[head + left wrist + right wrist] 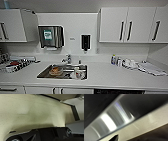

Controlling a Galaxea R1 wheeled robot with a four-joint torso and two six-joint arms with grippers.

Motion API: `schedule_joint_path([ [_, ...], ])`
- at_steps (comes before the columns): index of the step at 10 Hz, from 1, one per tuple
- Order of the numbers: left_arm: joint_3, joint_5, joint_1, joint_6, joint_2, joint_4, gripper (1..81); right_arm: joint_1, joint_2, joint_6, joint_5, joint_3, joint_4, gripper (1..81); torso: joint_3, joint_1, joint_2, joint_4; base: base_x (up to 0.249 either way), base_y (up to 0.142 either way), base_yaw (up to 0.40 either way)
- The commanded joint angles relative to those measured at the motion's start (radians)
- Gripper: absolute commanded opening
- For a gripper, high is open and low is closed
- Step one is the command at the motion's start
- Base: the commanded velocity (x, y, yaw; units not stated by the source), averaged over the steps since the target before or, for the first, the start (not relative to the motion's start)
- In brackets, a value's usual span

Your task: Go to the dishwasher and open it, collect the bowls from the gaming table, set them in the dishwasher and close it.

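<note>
I see a shiny steel-grey band [110, 120] running slantwise across the right wrist view, catching bright glare, with a dark surface [144, 102] beyond it. A pale speckled strip [142, 125] lies alongside the band, and a small dark tip [115, 138] pokes in at the bottom edge.

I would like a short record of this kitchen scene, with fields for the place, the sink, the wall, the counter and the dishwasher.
place: kitchen counter under white wall cabinets
sink: steel sink holding a mug and dishes
wall: paper towel dispenser, black soap dispenser
counter right: bottles, folded cloth
dishwasher: dark top strip at the lower edge
</note>
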Motion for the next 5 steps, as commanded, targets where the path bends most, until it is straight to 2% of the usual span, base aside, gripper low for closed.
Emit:
schedule_joint_path([
  [1, 0.017, 0.035, -0.076, 0.005, -0.014, 0.003, 81.1, 0.059, -0.026, -0.053, -0.104, -0.013, -0.015, 81.1, 0.000, 0.000, 0.000, 0.000, 0.000, 0.000, 0.000],
  [5, 0.019, 0.035, -0.076, 0.005, -0.013, 0.004, 81.1, 0.033, -0.024, -0.086, -0.105, -0.032, -0.015, 81.1, 0.000, 0.000, 0.000, 0.000, 0.000, 0.000, 0.000],
])
